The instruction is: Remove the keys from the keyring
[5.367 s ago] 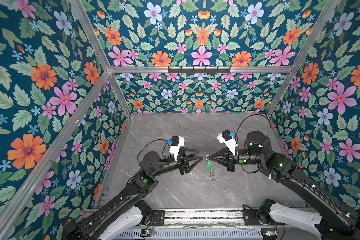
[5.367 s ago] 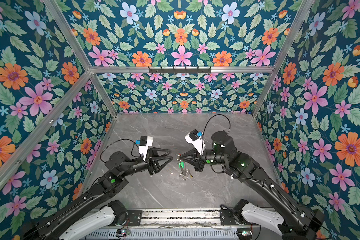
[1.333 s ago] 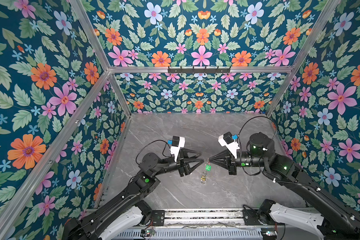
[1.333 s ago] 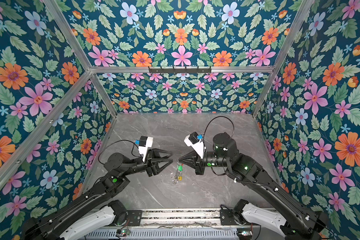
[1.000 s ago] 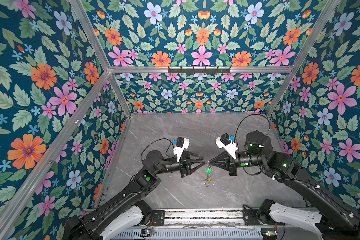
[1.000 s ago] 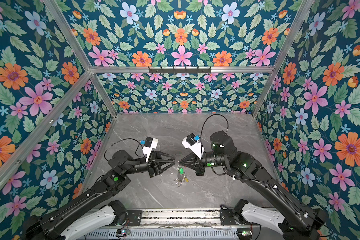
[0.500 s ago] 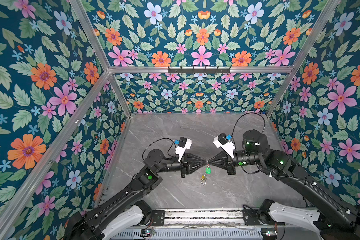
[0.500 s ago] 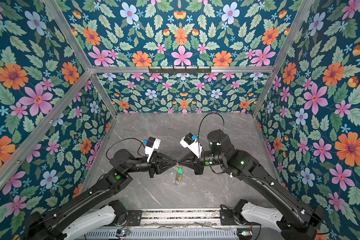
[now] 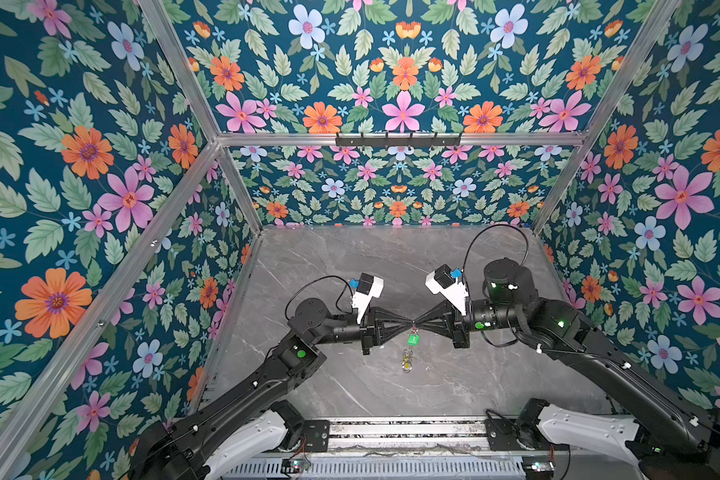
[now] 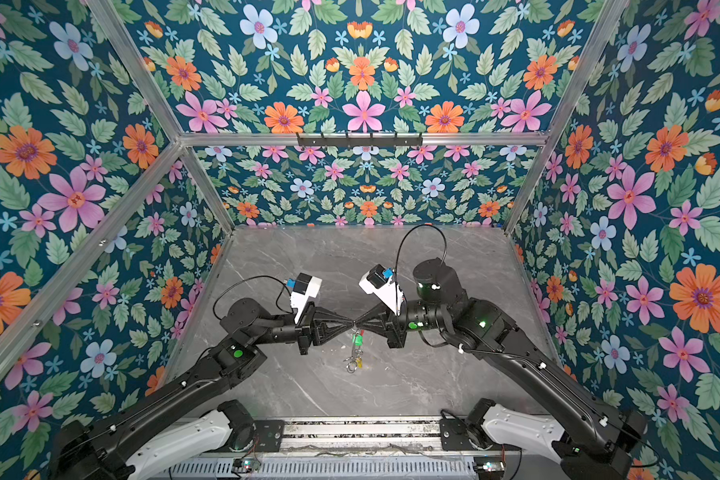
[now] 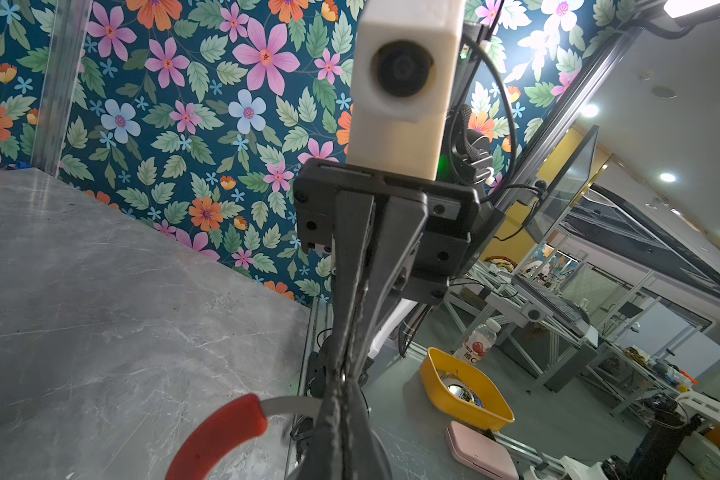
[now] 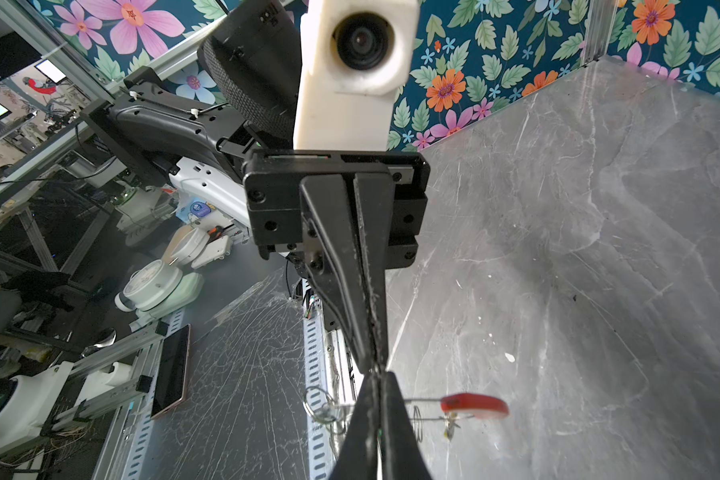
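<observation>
While hovering over the tabletop (image 9: pixel 350 270), the left claw (image 9: pixel 408 323) is newly clamping shut on the keyring (image 11: pixel 221 430), joining the right claw (image 9: pixel 417 323) gripping it tip to tip. The keys (image 9: pixel 408 358) are dangling beneath, still strung, awaiting sliding off.

Top view: left gripper (image 9: pixel 408 323) and right gripper (image 9: pixel 417 323) are seen tip to tip over the middle of grey marble table (image 9: pixel 350 266). Both jaw pairs are closed to points. Thin keyring (image 9: pixel 412 331) is pinched at the meeting point and hung downward; it is seen edge-on, hoop hard to make out. Green tag (image 9: pixel 412 339) is seen just below the tips. Yellow tag (image 9: pixel 408 366) is seen lower, among keys (image 9: pixel 407 358); blades too small to be told apart. White wrist cameras (image 9: pixel 368 289) are mounted above each gripper.
</observation>
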Robot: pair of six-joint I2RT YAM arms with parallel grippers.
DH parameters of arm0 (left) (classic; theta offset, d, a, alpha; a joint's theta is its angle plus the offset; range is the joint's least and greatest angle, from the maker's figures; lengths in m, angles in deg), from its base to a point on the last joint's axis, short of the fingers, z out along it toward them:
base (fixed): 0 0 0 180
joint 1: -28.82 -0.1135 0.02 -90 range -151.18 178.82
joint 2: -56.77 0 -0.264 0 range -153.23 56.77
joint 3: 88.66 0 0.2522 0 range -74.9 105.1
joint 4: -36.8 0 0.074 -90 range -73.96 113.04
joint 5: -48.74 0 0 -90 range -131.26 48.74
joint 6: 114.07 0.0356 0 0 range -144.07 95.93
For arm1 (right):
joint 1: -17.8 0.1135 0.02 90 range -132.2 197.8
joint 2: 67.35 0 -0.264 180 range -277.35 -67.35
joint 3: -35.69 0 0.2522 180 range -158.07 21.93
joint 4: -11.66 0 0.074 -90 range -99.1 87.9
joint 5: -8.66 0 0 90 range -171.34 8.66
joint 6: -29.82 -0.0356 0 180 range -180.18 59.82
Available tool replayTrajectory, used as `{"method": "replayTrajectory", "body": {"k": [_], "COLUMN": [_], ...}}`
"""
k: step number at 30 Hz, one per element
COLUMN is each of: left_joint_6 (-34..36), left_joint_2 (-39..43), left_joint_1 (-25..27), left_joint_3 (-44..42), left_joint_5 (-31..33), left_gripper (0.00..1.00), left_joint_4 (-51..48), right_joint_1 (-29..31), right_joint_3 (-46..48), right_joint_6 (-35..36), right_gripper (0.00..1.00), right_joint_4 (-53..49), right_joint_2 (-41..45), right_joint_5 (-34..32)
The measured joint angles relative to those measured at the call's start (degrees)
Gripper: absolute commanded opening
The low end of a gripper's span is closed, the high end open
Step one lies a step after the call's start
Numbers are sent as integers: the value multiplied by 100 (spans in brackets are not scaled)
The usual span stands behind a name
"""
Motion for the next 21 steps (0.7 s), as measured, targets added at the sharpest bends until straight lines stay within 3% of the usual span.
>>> {"method": "replayTrajectory", "body": {"k": [2,7,10,21], "left_joint_6": [-24,-109,-129,-299], "left_joint_2": [-2,13,57,50], "left_joint_1": [0,4,7,11], "left_joint_3": [-28,-79,-101,-315], "left_joint_5": [33,116,170,761], "left_gripper": [0,0,0,0], "left_joint_4": [81,291,389,1683], "right_joint_1": [0,4,4,0], "right_joint_3": [24,166,326,2057], "right_joint_6": [-48,-168,-306,-1794], "right_gripper": [2,27,36,42], "right_joint_4": [46,339,686,3692], "right_joint_2": [15,184,393,1344], "right_joint_5": [-11,-144,-278,-1045]}}
